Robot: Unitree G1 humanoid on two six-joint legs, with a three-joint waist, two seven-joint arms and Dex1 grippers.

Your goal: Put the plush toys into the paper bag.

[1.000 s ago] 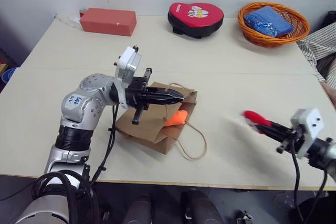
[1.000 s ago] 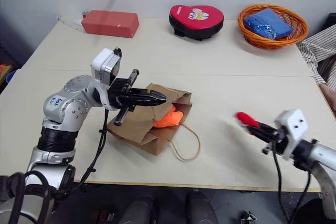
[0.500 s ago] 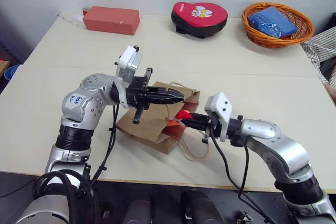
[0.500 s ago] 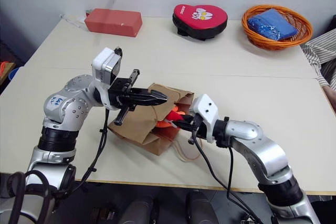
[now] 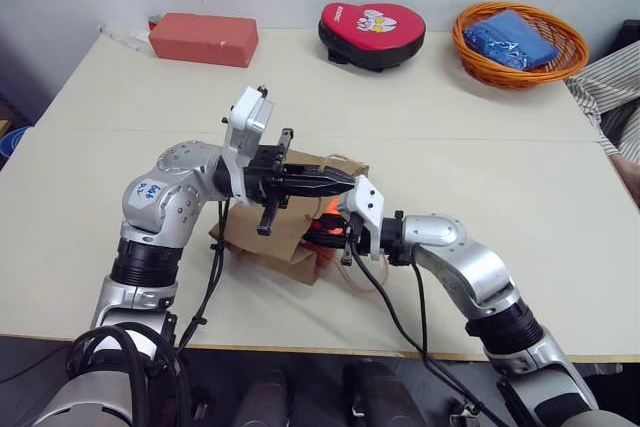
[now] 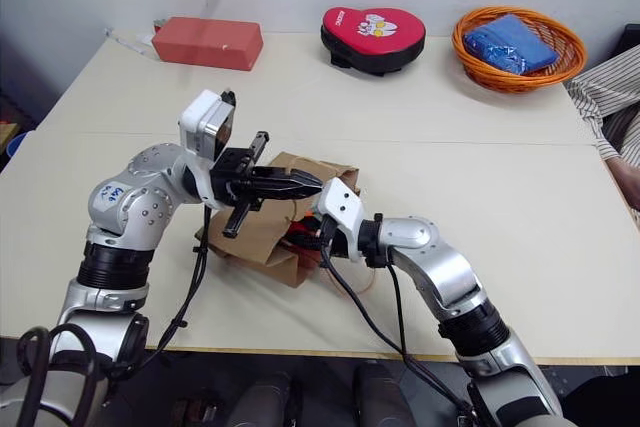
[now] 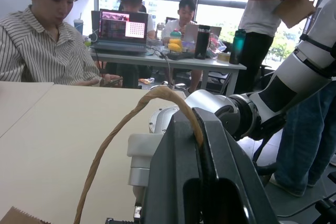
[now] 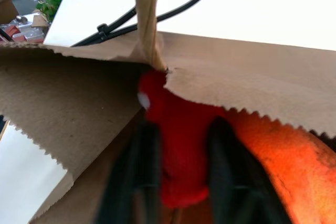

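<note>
Table [image 5: 500, 177] with bag [image 5: 240, 237], box [image 5: 203, 39], basket [image 5: 518, 42]

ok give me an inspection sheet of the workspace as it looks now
surface: pale table, two boards meeting along a seam.
job's things: paper bag lying near the front edge, mouth toward the right arm; red plush toy and orange plush toy both inside the mouth.
clutter: red box, heart-shaped pad, orange basket with blue cloth, all along the far edge.
grippers: left gripper shut on the bag's handle; right gripper inside the bag mouth, fingers either side of the red toy.
cables: black cables hanging along both arms.
surroundings: person in a striped shirt seated at the table's right side.
</note>
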